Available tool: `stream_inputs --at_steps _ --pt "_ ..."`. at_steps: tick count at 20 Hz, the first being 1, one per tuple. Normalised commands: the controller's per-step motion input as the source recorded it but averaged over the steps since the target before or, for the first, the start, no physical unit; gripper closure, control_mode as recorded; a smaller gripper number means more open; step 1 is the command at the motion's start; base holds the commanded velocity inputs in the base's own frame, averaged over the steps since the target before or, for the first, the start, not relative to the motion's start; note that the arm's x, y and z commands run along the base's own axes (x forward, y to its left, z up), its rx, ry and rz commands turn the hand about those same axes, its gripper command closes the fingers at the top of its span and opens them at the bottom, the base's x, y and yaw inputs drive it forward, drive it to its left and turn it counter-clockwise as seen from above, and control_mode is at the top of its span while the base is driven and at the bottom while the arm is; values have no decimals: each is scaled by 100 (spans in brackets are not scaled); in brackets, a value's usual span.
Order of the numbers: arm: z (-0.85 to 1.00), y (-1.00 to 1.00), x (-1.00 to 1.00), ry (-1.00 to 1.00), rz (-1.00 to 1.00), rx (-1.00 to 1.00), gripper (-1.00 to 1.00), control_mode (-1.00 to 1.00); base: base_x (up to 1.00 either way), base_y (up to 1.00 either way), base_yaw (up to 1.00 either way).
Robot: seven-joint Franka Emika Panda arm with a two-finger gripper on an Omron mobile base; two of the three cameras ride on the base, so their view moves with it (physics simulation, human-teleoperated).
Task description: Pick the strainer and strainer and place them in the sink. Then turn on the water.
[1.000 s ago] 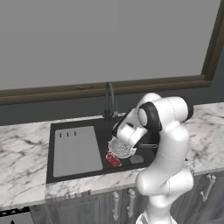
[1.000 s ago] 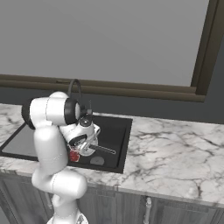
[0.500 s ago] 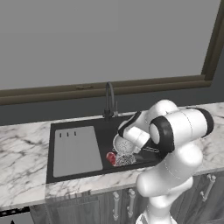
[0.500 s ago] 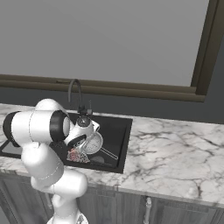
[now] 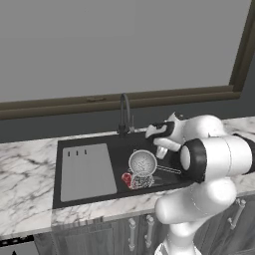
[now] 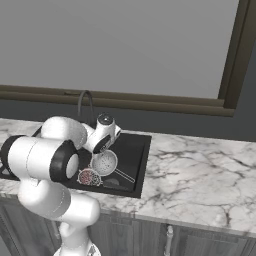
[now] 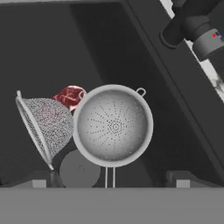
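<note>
The gripper (image 7: 111,181) is hovering with its jaws spread wide and nothing between them, directly above the 2 strainers now lying in the sink (image 5: 94,144). The shallower strainer (image 7: 113,125) is sitting mouth-up near the middle of the basin, its thin wire handle (image 7: 110,177) running straight toward the bottom of the hand view and its small hanging loop pointing the opposite way. Just beside it and apparently touching its rim, the deeper mesh strainer (image 7: 46,124) is lying tipped on its side toward the front edge of the sink, partly covering a red object (image 7: 70,95) and resting near the round grey drain (image 7: 80,168); where its handle points cannot be told. The placing therefore looks complete, judging by both strainers resting inside the basin. The water is not yet running: the dark arched faucet (image 5: 124,113) at the back edge is standing dry, its lever still to be turned.
</note>
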Motion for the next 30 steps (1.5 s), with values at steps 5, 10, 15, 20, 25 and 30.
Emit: stream_inputs --at_steps 5,10,15,20,25,30 --pt "79 -1 3 19 1 6 -100 -100 0 0 0" --pt "17 3 -63 9 0 2 -100 -100 0 0 0" --pt "3 1 -92 0 0 0 -100 -100 0 0 0" --pt "50 0 -54 3 0 3 -100 -100 0 0 0" --pt "54 -1 -39 2 -13 12 -100 -100 0 0 0" --pt "34 0 -43 1 -11 14 -100 -100 0 0 0"
